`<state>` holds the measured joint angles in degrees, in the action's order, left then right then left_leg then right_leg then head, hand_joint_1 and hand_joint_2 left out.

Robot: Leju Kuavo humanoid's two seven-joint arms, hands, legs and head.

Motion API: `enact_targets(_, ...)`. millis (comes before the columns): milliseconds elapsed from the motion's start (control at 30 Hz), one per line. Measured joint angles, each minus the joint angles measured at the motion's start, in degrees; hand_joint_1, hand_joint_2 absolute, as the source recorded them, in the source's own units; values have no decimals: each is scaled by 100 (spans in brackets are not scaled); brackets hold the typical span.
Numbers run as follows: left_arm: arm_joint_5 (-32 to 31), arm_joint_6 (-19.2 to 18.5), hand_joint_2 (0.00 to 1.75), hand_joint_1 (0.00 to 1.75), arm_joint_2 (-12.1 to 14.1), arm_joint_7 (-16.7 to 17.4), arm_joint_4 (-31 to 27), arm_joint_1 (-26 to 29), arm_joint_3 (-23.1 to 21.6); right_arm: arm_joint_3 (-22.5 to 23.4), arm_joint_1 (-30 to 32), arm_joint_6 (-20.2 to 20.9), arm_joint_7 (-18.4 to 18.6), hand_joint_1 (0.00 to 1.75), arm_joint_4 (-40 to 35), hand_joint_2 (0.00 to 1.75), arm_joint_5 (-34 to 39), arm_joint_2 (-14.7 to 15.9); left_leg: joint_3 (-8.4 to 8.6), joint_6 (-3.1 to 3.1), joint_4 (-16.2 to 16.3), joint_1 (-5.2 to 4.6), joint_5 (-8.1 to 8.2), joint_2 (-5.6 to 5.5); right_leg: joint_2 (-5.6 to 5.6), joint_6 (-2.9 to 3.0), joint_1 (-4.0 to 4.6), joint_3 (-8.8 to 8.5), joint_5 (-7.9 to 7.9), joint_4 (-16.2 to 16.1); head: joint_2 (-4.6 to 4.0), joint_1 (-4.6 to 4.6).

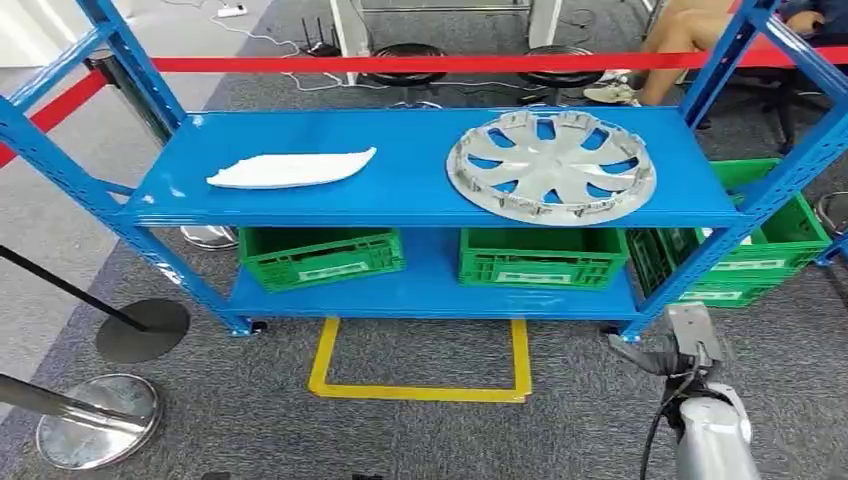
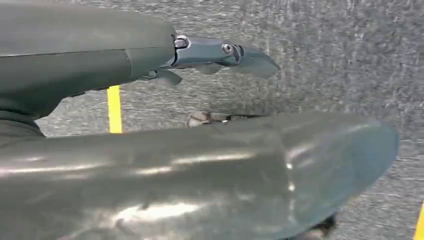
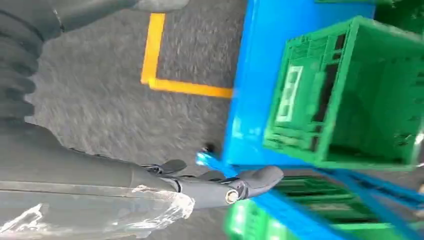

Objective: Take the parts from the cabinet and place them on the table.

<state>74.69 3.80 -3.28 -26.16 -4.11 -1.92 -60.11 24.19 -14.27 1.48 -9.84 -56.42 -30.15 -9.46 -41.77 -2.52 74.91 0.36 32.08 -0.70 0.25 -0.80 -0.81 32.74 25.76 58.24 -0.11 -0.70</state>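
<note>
Blue steel makes up the cabinet [image 1: 430, 205], and in the head view we find both parts on its upper shelf: a silver wheel cover [image 1: 551, 166] lying flat toward the right, and a white trim piece [image 1: 290, 169] toward the left, its long axis running along the shelf. Green crates [image 1: 320, 256] sit on the lower shelf, with another green crate [image 1: 770, 240] just beyond the cabinet's right post. We see the right arm [image 1: 705, 420] entering at the lower right, low and well short of the shelf. Both parts therefore lie ahead of and above it. We judge the right arm the nearer one to the wheel cover, and the trim piece the natural target for the left side.

In the left wrist view, we see the left hand [image 2: 220, 52] over grey carpet and a yellow floor line [image 2: 114, 108]. Its fingers are extended and hold nothing. The thick grey thumb crosses the foreground and hides much of the floor.

In the right wrist view, we see the right hand [image 3: 225, 187] beside the cabinet's lower shelf and a crate. The picture is blurred, but the fingers appear straight and hold nothing. The upper shelf and both parts are cut off here, so the reach must be judged from the head view.
</note>
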Motion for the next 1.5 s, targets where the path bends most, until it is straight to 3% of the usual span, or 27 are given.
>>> enact_targets(67, 128, -19, 0, 0, 2, -61, 15, -27, -122, -255, -41, -116, 4, 0, -177, 175, -319, 0, 329, 22, -774, 3, -539, 5, 10, -10, -4, -20, 7, 1, 0, -2)
enact_targets(100, 177, -24, 0, 0, 2, -85, 28, -50, -173, -356, -77, -181, 9, 0, -267, 175, -496, 0, 595, 33, -1331, 6, -802, 19, 11, -27, -10, -38, 17, 1, 0, -4)
enact_targets(133, 227, -28, 0, 0, -9, -107, 31, -73, -221, -461, -128, -249, 20, 0, -347, 175, -669, 0, 772, 41, -1712, 7, -867, 37, 13, -63, 24, -29, 29, 11, 0, -9)
enact_targets(167, 264, -44, 0, 0, -15, -122, 35, -102, -267, -533, -173, -293, 46, 0, -396, 175, -800, 2, 809, 81, -1847, 9, -806, 17, 31, -96, 49, 9, 45, 47, 0, -17)
enact_targets(267, 389, -66, 0, 0, -42, -186, 44, -122, -411, -861, -288, -457, 138, 0, -522, 175, -1305, 33, 775, 180, -1822, -11, -824, 15, 25, -191, 31, -7, 6, -29, 0, 9)
enact_targets(300, 441, -81, 0, 0, -42, -203, 50, -132, -463, -1015, -320, -513, 196, 0, -570, 175, -1495, 59, 792, 228, -1853, 25, -853, 20, 8, -221, 31, 24, 64, 70, 0, -4)
enact_targets(367, 503, -105, 0, 0, -42, -238, 66, -165, -538, -1274, -426, -605, 271, 0, -614, 175, -1766, 116, 800, 282, -1853, 22, -847, 20, -4, -253, 27, 257, 365, 600, 0, 53)
enact_targets(433, 562, -125, 0, 0, -52, -271, 68, -182, -623, -1504, -544, -691, 372, 0, -618, 175, -2009, 175, 798, 294, -1852, 13, -841, 17, -5, -267, 31, 720, 796, 1576, 0, 48)
enact_targets(467, 601, -127, 0, 0, -55, -282, 70, -184, -660, -1639, -573, -739, 429, 0, -618, 175, -2159, 203, 801, 295, -1851, 12, -841, 17, -5, -269, 31, 864, 868, 1843, 0, 44)
enact_targets(500, 644, -131, 0, 0, -61, -301, 70, -186, -718, -1784, -601, -797, 489, 0, -629, 175, -2330, 236, 809, 294, -1848, 13, -840, 13, -6, -262, 29, 901, 781, 1852, 0, 48)
enact_targets(533, 679, -146, 0, 0, -65, -312, 70, -189, -747, -1878, -634, -830, 520, 0, -631, 175, -2440, 253, 816, 292, -1846, 15, -839, 5, -6, -256, 28, 827, 617, 1651, 0, 48)
enact_targets(600, 763, -164, 0, 0, -83, -358, 70, -217, -837, -2160, -770, -938, 603, 0, -675, 175, -2789, 295, 852, 259, -1837, 24, -819, 3, -8, -243, 18, 302, -6, 495, 0, 46)
enact_targets(633, 802, -168, 0, 0, -83, -376, 70, -230, -868, -2264, -849, -977, 627, 0, -679, 175, -2920, 310, 852, 228, -1833, 15, -808, 5, -7, -250, 11, 144, -45, 130, 0, 48)
enact_targets(667, 841, -179, 0, 0, -83, -393, 76, -260, -894, -2418, -934, -1003, 675, 0, -677, 175, -3099, 317, 810, 184, -1791, -25, -799, -1, 20, -213, 22, 67, -5, 47, 0, 44)
enact_targets(767, 926, -197, 0, 0, -92, -421, 79, -273, -983, -2792, -1042, -1047, 815, 0, -673, 175, -3489, 363, 800, 105, -1848, -6, -859, -2, 22, -124, 53, 120, -29, 83, 0, 30)
enact_targets(1033, 931, -197, 0, 0, -92, -424, 79, -274, -988, -2815, -1054, -1047, 824, 0, -673, 175, -3509, 367, 800, 98, -1851, -4, -862, -2, 22, -113, 55, 123, -32, 84, 0, 31)
enact_targets(1067, 1003, -214, 0, 0, -90, -457, 79, -284, -1027, -3141, -1230, -1095, 949, 0, -649, 175, -3794, 409, 745, 32, -1715, -3, -723, 11, 26, -16, 10, 122, -69, 57, 0, 4)
enact_targets(1100, 1016, -223, 0, 0, -90, -461, 79, -291, -1040, -3211, -1259, -1112, 968, 0, -642, 175, -3847, 415, 684, 20, -1581, -2, -630, 13, 30, 3, 10, 124, -69, 57, 0, -15)
enact_targets(1133, 1049, -229, 0, 0, -96, -476, 79, -317, -1053, -3359, -1286, -1149, 1027, 0, -629, 175, -3980, 420, 114, -16, -407, 4, -95, 15, 2, 30, 25, 130, -63, 57, 0, -24)
enact_targets(1167, 1174, -282, 0, 0, -103, -535, 79, -339, -1204, -4135, -1636, -1246, 1303, 0, -415, 175, -4529, 529, 570, 71, -1434, 2, -896, 22, 22, 20, 30, 121, -61, 59, 0, -28)
enact_targets(1200, 1215, -299, 0, 0, -103, -562, 79, -368, -1252, -4304, -1738, -1290, 1379, 0, -356, 175, -4673, 560, 759, 89, -1801, -17, -866, 31, 26, -28, 81, 147, -39, 87, 0, -33)
enact_targets(1267, 1259, -332, 0, 0, -103, -599, 79, -386, -1324, -4568, -1871, -1322, 1493, 0, -238, 175, -4907, 630, 719, 126, -1820, -17, -850, 17, 27, -91, 70, 162, -62, 44, 0, -22)
enact_targets(1333, 1305, -350, 0, 0, -111, -625, 79, -384, -1423, -4851, -2005, -1348, 1591, 0, -81, 175, -5128, 673, 736, 202, -1860, -5, -873, 17, 27, -165, 64, 135, -63, 7, 0, -28)
enact_targets(1367, 1316, -365, 0, 0, -103, -647, 79, -389, -1462, -4977, -2054, -1357, 1639, 0, -19, 175, -5228, 708, 767, 230, -1880, 21, -884, 18, 22, -194, 58, 197, -19, 82, 0, -15)
enact_targets(1400, 1324, -365, 0, 0, -92, -671, 79, -403, -1501, -5102, -2131, -1379, 1680, 0, 74, 175, -5341, 750, 779, 264, -1880, 24, -869, 18, 13, -223, 55, 319, 137, 346, 0, 34)
enact_targets(1467, 1337, -389, 0, 0, -94, -695, 79, -421, -1589, -5355, -2266, -1383, 1742, 0, 302, 175, -5501, 785, 785, 286, -1879, 19, -856, 19, 14, -264, 39, 824, 544, 1328, 0, 39)
enact_targets(1500, 1340, -409, 0, 0, -92, -704, 79, -422, -1617, -5475, -2303, -1383, 1755, 0, 418, 175, -5578, 815, 788, 297, -1877, 19, -847, 18, 14, -277, 40, 1055, 658, 1737, 0, 50)
